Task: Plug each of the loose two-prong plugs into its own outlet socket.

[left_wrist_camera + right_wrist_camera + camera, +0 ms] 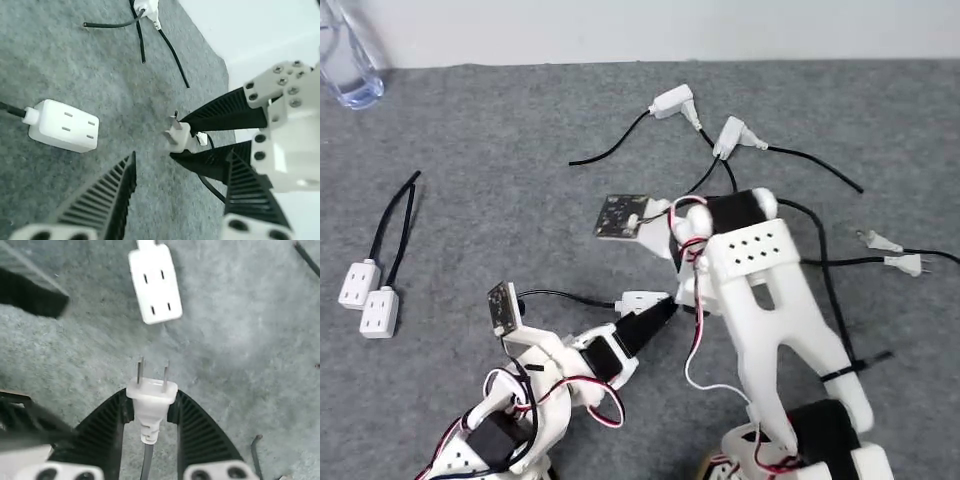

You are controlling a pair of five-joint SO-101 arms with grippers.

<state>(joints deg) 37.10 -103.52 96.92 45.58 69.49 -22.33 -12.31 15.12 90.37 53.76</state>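
Observation:
My right gripper [150, 401] is shut on a white two-prong plug [151, 390], whose prongs point at the white outlet socket [155, 287] a short gap ahead on the grey carpet. The same socket [62, 125] lies beyond and to one side of my left gripper [182, 159], which is open and holds nothing. In the left wrist view the held plug [176, 135] sits between the other arm's black fingers [225, 110]. From above, the socket [642, 299] lies mid-table with my left gripper [658, 312] right beside it. The right arm's white body [760, 290] covers its own gripper.
Two more white sockets [368, 297] lie at the left edge. Two loose plugs [892, 252] lie at the right with their black cords. Two white cord ends [705, 118] lie at the back. A clear bottle [350, 70] stands at the far left corner.

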